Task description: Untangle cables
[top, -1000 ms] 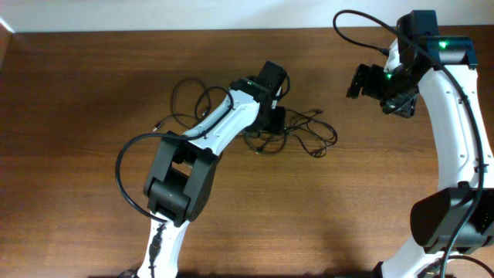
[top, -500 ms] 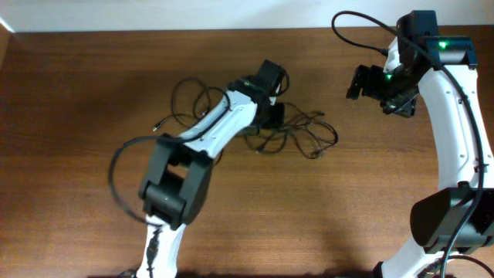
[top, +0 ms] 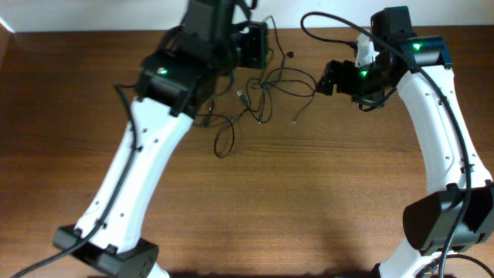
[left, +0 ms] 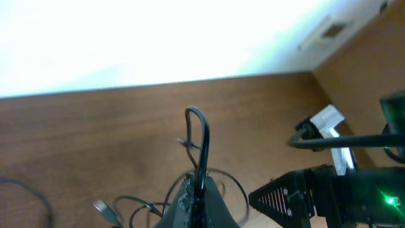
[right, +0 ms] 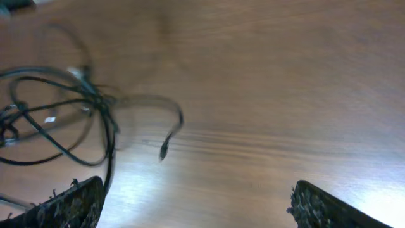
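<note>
Thin black cables [top: 266, 89] with small plug ends hang in loose, glossy loops over the far part of a smooth brown wood-grain table [top: 309, 201], near a plain white wall [top: 93, 15]. The left gripper [left: 200, 193] is pinched tight on one strand. The right gripper [top: 327, 77] hovers beside them, its textured fingers spread wide and holding nothing.

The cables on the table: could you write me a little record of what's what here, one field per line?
cables: thin black wires, a loose tangle of loops towards the far side of the table
table: brown wood
left pincer: shut on a loop of the cables
right pincer: open, holding nothing, just right of the tangle
plug: small free cable end, in front of the right pincer
task state: wires not yet separated
</note>
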{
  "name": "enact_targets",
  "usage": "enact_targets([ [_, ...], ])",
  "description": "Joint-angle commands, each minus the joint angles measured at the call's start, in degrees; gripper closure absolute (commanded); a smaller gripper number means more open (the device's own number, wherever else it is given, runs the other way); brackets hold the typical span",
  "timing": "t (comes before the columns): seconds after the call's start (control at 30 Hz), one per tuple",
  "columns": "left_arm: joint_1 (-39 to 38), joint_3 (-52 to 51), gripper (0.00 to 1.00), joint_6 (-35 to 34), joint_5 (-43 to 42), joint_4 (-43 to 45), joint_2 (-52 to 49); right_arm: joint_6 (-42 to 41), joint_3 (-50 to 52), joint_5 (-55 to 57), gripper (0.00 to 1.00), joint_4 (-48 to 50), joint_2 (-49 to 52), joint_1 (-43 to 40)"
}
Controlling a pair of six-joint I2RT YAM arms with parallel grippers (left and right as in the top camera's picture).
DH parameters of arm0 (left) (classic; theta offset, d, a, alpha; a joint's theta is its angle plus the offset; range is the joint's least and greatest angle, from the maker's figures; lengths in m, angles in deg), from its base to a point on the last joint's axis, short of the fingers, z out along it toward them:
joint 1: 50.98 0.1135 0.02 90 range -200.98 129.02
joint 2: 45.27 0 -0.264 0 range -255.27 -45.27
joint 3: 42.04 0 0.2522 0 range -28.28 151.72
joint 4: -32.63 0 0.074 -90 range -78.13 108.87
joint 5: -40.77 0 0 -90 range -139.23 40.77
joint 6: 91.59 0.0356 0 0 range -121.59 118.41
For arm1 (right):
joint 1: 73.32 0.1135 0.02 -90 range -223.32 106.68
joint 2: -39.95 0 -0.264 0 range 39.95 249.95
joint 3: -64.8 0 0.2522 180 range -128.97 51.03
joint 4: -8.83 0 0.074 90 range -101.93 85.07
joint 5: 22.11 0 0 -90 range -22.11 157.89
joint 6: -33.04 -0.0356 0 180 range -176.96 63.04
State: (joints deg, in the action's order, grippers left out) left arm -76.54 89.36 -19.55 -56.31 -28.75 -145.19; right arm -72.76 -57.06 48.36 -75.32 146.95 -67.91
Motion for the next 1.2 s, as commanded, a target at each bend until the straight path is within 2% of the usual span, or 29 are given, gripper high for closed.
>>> enact_targets([
  [0.0, 3.0, 0.6, 1.00, 0.6, -2.7, 0.3, 3.4, 3.2, 0.2, -13.8, 0.05, 3.0, -0.5, 0.2],
  [0.07, 3.6, 0.6, 1.00, 0.6, -5.0, 0.3, 3.4, 3.2, 0.2, -18.1, 0.05, 5.3, -0.5, 0.2],
  [0.2, 3.6, 0.6, 1.00, 0.2, -5.6, 0.3, 3.4, 3.1, 0.2, -26.7, 0.13, 10.5, -0.5, 0.3],
  [0.43, 3.6, 0.6, 1.00, -0.9, -5.8, 0.4, 3.4, -3.2, 0.2, -24.9, 0.24, 12.3, 7.6, 3.1],
  [0.53, 3.6, 0.6, 1.00, -0.9, -5.6, 0.4, 3.4, -3.2, 0.2, -24.2, 0.46, 12.3, 11.6, 4.4],
  [0.57, 3.9, 0.6, 1.00, -0.9, -5.6, 0.4, 3.4, -3.2, 0.2, -22.1, 0.67, 11.9, 12.3, 4.3],
  [0.6, 4.9, 0.6, 1.00, -0.9, -5.4, 0.4, 3.4, -3.2, 0.2, -19.4, 0.81, 11.1, 12.3, 3.9],
  [0.7, 9.8, 0.6, 1.00, -0.9, -3.6, 0.4, 3.7, -3.1, 0.2, -11.5, 0.95, 7.4, 12.2, 2.4],
  [0.8, 18.1, 0.6, 1.00, -0.9, -2.1, 0.4, 3.7, -3.1, 0.2, -0.5, 0.96, 2.7, 12.2, -0.4],
  [0.9, 24.4, 0.6, 1.00, -0.9, -2.1, 0.1, 4.0, -3.1, 0.2, 5.0, 0.96, 0.2, 12.2, -3.0],
  [1.03, 29.0, 0.6, 1.00, -0.8, -2.1, -1.7, 5.1, -2.8, 0.3, 8.4, 0.96, -0.6, 12.3, -5.6],
  [1.17, 31.4, 0.6, 1.00, 2.4, 0.6, -4.1, 5.2, -0.7, 0.9, 9.6, 0.96, -2.0, 12.3, -7.3],
])
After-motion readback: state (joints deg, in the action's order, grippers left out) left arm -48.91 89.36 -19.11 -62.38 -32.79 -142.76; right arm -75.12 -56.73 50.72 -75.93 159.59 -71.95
